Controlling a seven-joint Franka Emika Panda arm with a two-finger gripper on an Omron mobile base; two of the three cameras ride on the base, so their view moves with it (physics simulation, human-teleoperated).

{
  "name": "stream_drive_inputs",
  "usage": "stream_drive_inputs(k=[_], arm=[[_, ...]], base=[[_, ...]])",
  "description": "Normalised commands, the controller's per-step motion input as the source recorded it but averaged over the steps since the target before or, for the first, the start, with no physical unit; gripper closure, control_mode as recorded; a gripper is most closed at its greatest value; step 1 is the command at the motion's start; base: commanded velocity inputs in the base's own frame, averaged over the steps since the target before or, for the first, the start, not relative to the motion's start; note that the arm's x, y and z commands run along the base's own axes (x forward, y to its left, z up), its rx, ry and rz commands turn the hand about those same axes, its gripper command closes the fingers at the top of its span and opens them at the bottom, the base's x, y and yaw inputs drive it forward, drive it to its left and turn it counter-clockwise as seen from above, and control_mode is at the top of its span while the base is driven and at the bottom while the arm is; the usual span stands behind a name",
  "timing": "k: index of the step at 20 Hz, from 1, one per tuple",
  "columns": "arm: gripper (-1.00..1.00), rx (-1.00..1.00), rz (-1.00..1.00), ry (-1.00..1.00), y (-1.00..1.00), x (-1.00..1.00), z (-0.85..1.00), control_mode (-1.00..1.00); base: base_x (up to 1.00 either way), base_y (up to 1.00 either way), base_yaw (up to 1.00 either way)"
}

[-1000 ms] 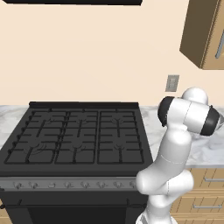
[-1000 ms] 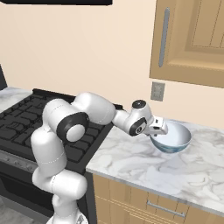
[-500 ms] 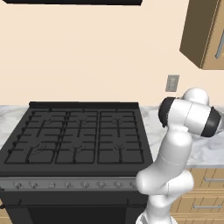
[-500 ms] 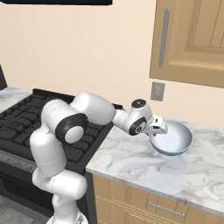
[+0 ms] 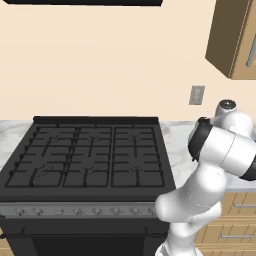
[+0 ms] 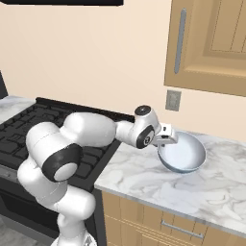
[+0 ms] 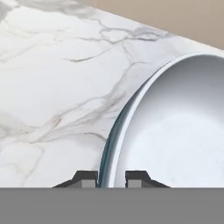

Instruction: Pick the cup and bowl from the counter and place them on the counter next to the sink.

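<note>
A pale blue-grey bowl rests on the white marble counter to the right of the stove, tipped toward the arm. My gripper reaches in from the left and is shut on the bowl's near rim. In the hand view the bowl spreads over the right half, and its thin rim runs down between the two dark fingertips of the gripper, which sit close on either side of it. Bare marble counter lies to its left. The cup and the sink are out of view.
A black gas stove stands left of the counter, its edge close to the arm's elbow. A wall outlet and a wooden upper cabinet hang behind the bowl. Wooden drawers sit below the counter.
The jaws have narrowed onto the bowl's rim. The bowl has tipped a little and shifted slightly toward the arm. The base views have not shifted.
</note>
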Motion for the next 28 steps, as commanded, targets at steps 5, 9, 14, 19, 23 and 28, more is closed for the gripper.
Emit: stream_drive_inputs(k=[5,9,14,19,23,28], arm=[[1.0,-0.1,0.09,0.0,0.42,-0.34,0.37,-1.0],[1.0,-0.12,0.1,0.0,0.39,-0.27,0.24,-1.0],[1.0,-0.08,0.14,0.0,0.5,-0.33,0.38,-1.0],[1.0,-0.04,0.08,0.0,0.43,-0.37,0.66,-1.0],[1.0,0.0,0.06,0.0,0.21,-0.31,0.87,-1.0],[1.0,0.0,0.07,0.0,0.21,-0.19,0.5,-1.0]], base=[[0.0,0.0,0.0],[0.0,0.0,0.0],[0.0,0.0,0.0],[0.0,0.0,0.0],[0.0,0.0,0.0],[0.0,0.0,0.0]])
